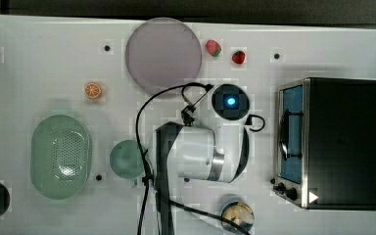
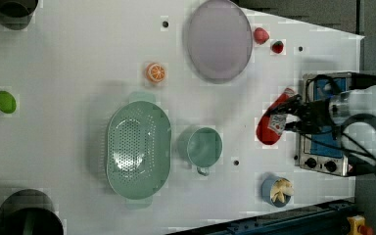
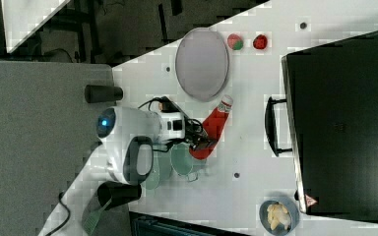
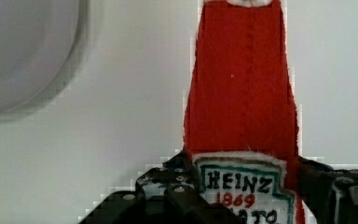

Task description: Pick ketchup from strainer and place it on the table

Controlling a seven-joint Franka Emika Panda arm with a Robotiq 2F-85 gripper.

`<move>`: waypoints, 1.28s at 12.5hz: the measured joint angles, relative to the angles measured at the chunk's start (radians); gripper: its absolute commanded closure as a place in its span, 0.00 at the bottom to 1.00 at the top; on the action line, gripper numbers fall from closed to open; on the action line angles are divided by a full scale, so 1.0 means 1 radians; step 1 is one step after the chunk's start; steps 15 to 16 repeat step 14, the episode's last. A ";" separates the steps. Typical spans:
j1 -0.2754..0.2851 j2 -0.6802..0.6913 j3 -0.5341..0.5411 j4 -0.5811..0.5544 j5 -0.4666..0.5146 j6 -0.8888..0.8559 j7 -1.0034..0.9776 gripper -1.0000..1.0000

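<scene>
The ketchup (image 4: 242,102) is a red bottle that narrows toward a white cap, with a white label edged in green near its base; the label reads HEINZ in black and 1869 in red. It lies in the gripper (image 4: 242,196), whose black fingers (image 4: 168,191) press the bottle's labelled end from both sides, held part-way apart by the width of the bottle.

In the left view the ketchup (image 2: 274,120) hangs tilted over the white table (image 2: 68,147), between a teal cup (image 2: 203,147) and a toaster oven (image 2: 323,152), with the gripper (image 2: 289,120) clamped on its lower half. The strainer (image 2: 137,147), pale green and perforated, sits well apart from the bottle, on the far side of the cup, with nothing in it. The right view shows the bottle (image 3: 215,129) slanting, cap toward a grey plate (image 3: 202,64) and base over the cup (image 3: 182,160).

In the top view the arm (image 1: 196,152) covers the bottle and gripper. The wrist view cuts off the cap's tip and the label's lowest line. The bottle's base does not touch the table.
</scene>
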 measured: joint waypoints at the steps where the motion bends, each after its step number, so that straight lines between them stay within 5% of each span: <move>1: 0.002 0.028 0.006 -0.023 -0.015 0.049 0.000 0.40; 6: 0.004 0.155 -0.004 -0.043 -0.042 0.140 -0.001 0.00; 16: 0.013 -0.005 -0.025 0.082 -0.026 -0.042 -0.004 0.00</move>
